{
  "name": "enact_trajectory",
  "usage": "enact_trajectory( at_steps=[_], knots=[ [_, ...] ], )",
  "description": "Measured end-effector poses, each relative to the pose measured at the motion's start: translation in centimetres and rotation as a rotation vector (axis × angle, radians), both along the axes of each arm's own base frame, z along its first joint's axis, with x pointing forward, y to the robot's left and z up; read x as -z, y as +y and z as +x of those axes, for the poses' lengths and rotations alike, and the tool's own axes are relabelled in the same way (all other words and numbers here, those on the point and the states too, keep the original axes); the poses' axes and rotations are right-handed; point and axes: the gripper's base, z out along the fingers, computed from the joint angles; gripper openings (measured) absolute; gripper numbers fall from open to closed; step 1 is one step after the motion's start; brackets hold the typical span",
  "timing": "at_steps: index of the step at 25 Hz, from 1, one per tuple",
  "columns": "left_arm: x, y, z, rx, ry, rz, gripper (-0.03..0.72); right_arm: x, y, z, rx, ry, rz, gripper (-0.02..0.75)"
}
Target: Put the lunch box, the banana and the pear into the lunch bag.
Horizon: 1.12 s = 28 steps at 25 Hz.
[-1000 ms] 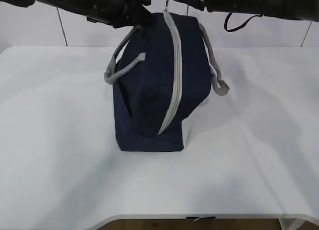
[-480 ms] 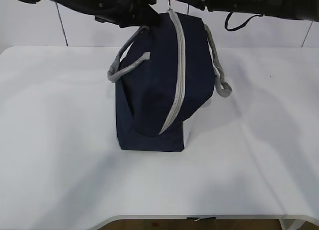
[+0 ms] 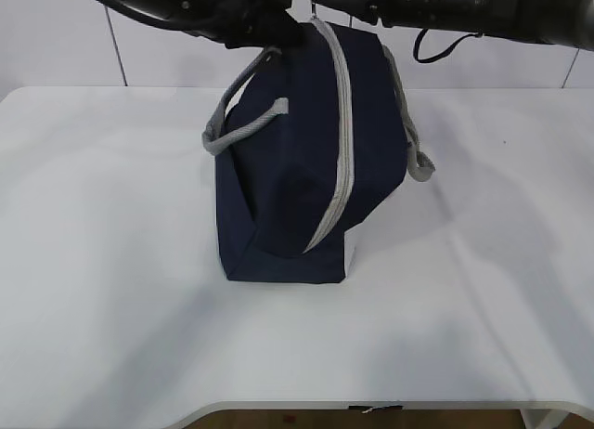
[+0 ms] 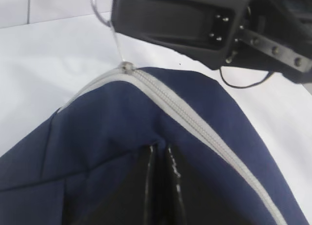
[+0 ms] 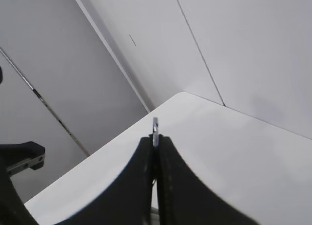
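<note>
1. Two arms are working at the top of the lunch bag [image 3: 297, 169], and against the earlier exterior pictures the bag's top is leaning further to the right while its base is staying put on the white table [image 3: 111, 290].
2. Holding it on the left side, the left gripper [image 4: 161, 159] is pinching a fold of navy fabric just below the grey zipper strip [image 4: 204, 132], jaws nearly together.
3. Working the other end, the right gripper [image 5: 155, 142] is clamping the metal ring pull [image 5: 155, 125] between closed jaws; the left wrist view shows that ring [image 4: 114, 35] running taut from the slider at the bag's top corner up into the black gripper body.
4. Shifting to the right, the left gripper is carrying the bag's top with it, and the near grey handle [image 3: 243, 124] is sitting slightly higher and further right than a second ago.
5. Reading the zipper is hard: the strip looks closed along its visible length, though the exterior view is showing the very top only small, so I cannot tell whether any gap is left there.
6. Judging the task, the bag probably is zipped nearly shut, so the closing step seems to be finishing.
7. Missing from every view are the lunch box, the banana and the pear; whether they are lying off-frame or already inside the bag, I cannot tell.
</note>
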Motion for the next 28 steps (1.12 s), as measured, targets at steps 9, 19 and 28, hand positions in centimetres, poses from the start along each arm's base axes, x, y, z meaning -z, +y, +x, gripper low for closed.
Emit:
enact_trajectory(
  at_steps=[9, 19, 28],
  knots=[
    [-0.7, -0.2, -0.2, 0.055, -0.019, 0.008, 0.009, 0.8, 0.0, 0.3, 0.006, 0.016, 0.007, 0.006],
    [-0.9, -0.3, -0.3, 0.102, -0.052, 0.022, 0.009, 2.7, 0.0, 0.9, 0.013, 0.078, 0.032, 0.006],
    [-0.8, -0.2, -0.3, 0.119, -0.066, 0.031, 0.009, 4.2, -0.1, 1.4, 0.034, 0.12, 0.016, 0.006]
  ],
)
